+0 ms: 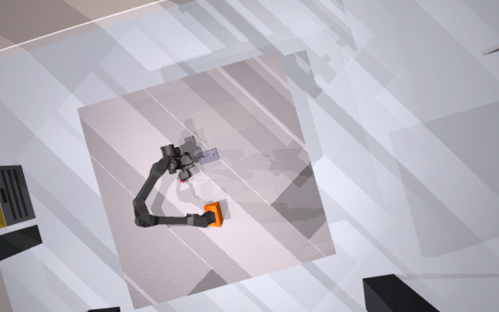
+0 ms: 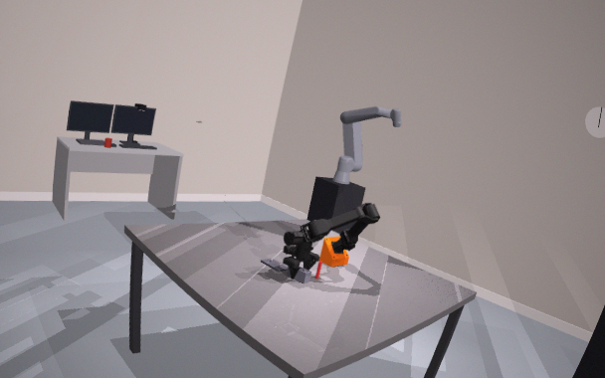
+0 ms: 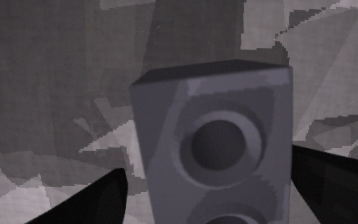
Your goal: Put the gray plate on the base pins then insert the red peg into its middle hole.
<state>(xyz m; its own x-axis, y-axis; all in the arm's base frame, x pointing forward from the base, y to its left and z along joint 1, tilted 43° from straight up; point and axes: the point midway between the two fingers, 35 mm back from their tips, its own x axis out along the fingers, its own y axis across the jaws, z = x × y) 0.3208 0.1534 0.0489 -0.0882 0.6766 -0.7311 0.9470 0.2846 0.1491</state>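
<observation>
The black two-fingered claw (image 1: 185,167) (image 2: 302,271) (image 3: 205,166) stood wide open, just short of its full spread, and had hold of nothing. Its fingers were down on either side of the gray rectangular plate (image 2: 303,276) (image 3: 160,160). In the wrist view a gap showed beside one finger, while the other overlapped the plate's edge; whether it touched, I could not tell. Two round holes lay in sight, one cut off by the frame's edge. From above, the claw hid the plate.

Just beside the claw was the red rod-shaped peg (image 1: 182,181) (image 2: 318,270), free of the fingers. On another side lay the flat gray base (image 1: 208,157) (image 2: 271,264), the plate apart from it. Farther out, the black arm (image 1: 149,181) (image 2: 338,222) reached back to its orange mount (image 1: 219,222) (image 2: 339,261) on the table (image 1: 246,246) (image 2: 398,298).

The step in hand, I judged, was taking up the plate. The next move called for shutting the fingers evenly on its long sides, lifting it clear of the peg and bringing its outer holes over the base's pins. An uneven squeeze could have twisted it. The peg's turn was to come afterwards.
</observation>
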